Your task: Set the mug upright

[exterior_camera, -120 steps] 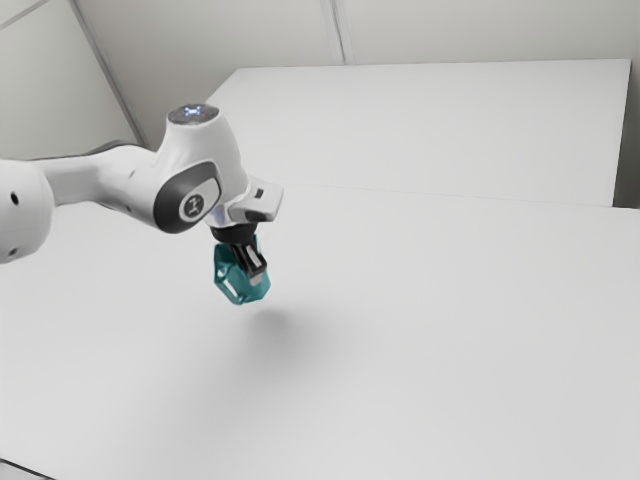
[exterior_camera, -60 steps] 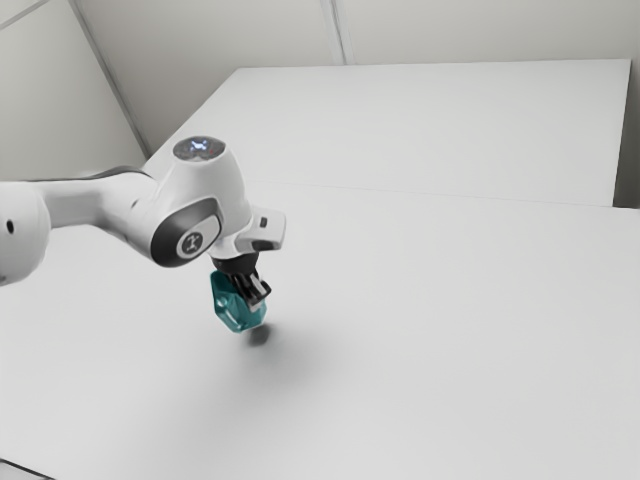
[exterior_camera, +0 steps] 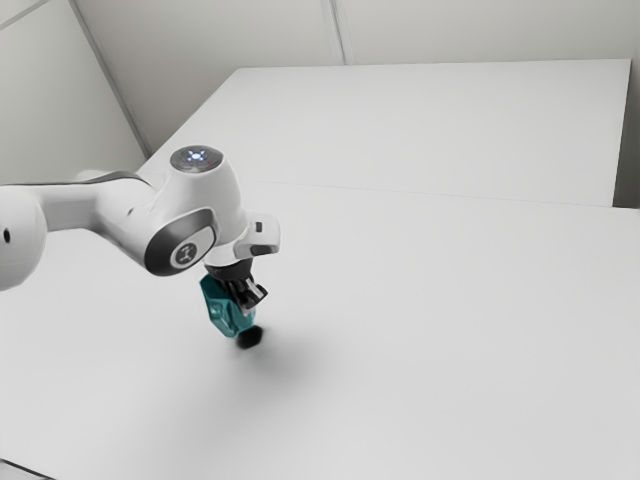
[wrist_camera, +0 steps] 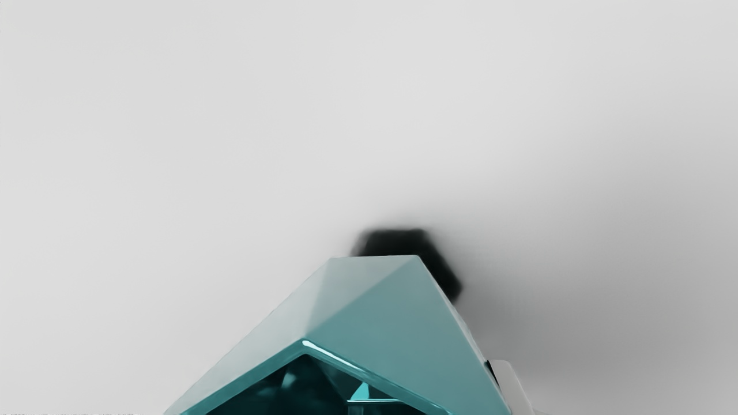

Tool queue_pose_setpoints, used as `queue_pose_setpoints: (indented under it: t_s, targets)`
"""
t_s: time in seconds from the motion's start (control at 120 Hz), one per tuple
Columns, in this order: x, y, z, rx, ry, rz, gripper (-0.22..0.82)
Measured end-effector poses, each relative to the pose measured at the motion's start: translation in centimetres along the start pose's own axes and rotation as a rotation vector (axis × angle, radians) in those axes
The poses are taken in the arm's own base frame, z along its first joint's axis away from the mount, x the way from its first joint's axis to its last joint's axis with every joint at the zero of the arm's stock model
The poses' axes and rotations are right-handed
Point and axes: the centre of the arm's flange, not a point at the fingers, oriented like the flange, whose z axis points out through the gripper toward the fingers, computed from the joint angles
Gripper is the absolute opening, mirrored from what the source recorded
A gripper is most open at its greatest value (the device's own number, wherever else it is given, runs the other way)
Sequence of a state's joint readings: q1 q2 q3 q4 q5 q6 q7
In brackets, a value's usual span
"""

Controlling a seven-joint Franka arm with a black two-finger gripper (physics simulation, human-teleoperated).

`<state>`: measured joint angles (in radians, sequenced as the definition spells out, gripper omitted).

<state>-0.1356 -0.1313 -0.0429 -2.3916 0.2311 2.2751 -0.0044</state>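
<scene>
My gripper (exterior_camera: 256, 294) is shut on the teal, faceted mug (exterior_camera: 226, 310) and holds it tilted, low over the white table. A small dark shadow lies just by the mug's lower end; whether that end touches the table I cannot tell. In the wrist view the mug (wrist_camera: 392, 323) has its open mouth partly turned to the camera, with its narrower end farther off toward the table. One pale fingertip of the gripper (wrist_camera: 510, 386) lies against the mug's outer side; the other finger is hidden by the mug.
The broad white table (exterior_camera: 430, 330) stretches around the hand on all sides. Pale wall panels (exterior_camera: 480, 30) stand behind it, and a thin dark line crosses the exterior view's lower left corner.
My hand has come down with the mug, then shifted slightly toward the exterior view's left. The mug's tilt has changed, and its shadow has grown darker and sharper.
</scene>
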Motion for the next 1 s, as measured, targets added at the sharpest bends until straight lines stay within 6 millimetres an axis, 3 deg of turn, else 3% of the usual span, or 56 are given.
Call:
queue_pose_setpoints:
  t_s: [0.442, 0.708, 0.858, 1.0]
  targets:
    - [-0.6, 0.2, 2.4, -0.006, -0.026, -0.066, -0.17]
    - [-0.5, 0.1, 1.7, -0.010, -0.009, -0.089, 0.06]
    - [-0.5, -0.1, 0.6, -0.009, 0.015, -0.101, 0.30]
    - [-0.4, 0.0, -0.4, -0.010, 0.032, -0.106, 0.44]
